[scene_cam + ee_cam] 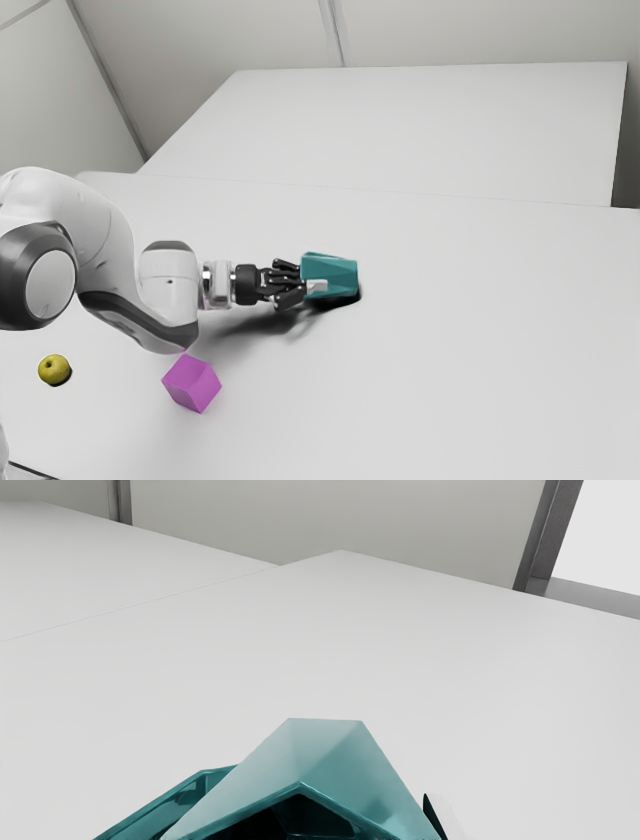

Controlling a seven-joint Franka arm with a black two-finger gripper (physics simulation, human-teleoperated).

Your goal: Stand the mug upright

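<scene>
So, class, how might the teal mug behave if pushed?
The mug would probably slide rather than roll, given its flat-faceted sides. Its crisp edges suggest a stiff body, and its shiny surface could prove slippery.

Exterior view: far side of mug (340, 274) hidden, and with it whatever part of pincer (305, 280) sits behind it; contact there too small to tell. Arm (105, 240) cut off at left edge, as is cable (33, 470) low in the corner. Surface (450, 360) runs out of frame. Wrist view: bottom edge cuts off mug's near end and handle (170, 805); mug's inside mostly lost in black.
</scene>
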